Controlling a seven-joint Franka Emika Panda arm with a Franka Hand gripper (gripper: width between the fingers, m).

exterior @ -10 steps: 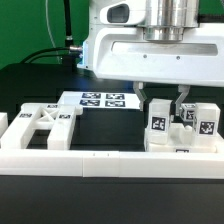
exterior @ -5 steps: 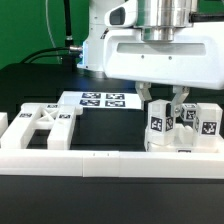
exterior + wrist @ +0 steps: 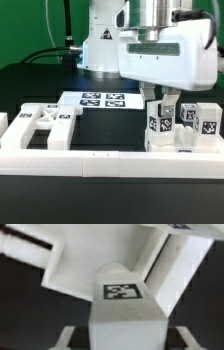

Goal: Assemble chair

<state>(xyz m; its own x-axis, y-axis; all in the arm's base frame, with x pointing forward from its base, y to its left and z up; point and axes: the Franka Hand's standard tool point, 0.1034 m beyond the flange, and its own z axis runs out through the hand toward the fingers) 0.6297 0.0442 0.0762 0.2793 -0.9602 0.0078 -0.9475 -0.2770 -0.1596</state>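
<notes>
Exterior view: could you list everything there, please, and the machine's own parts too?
X-braced frame: one, white, exterior view's left, behind the rail.
tagged posts: at least two, white, exterior view's right.
marker board: one, white with black tags, flat at the back.
border rail: one, white, along the front.
table: one, black, under everything.
cables: at least three, black, at the back, exterior view's left.
arm: one, white, above the posts.
gripper: one, low, astride a post; closed on it.

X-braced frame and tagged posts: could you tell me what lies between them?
Exterior view: bare black table between X-braced frame and tagged posts; the marker board sits farther back.
</notes>
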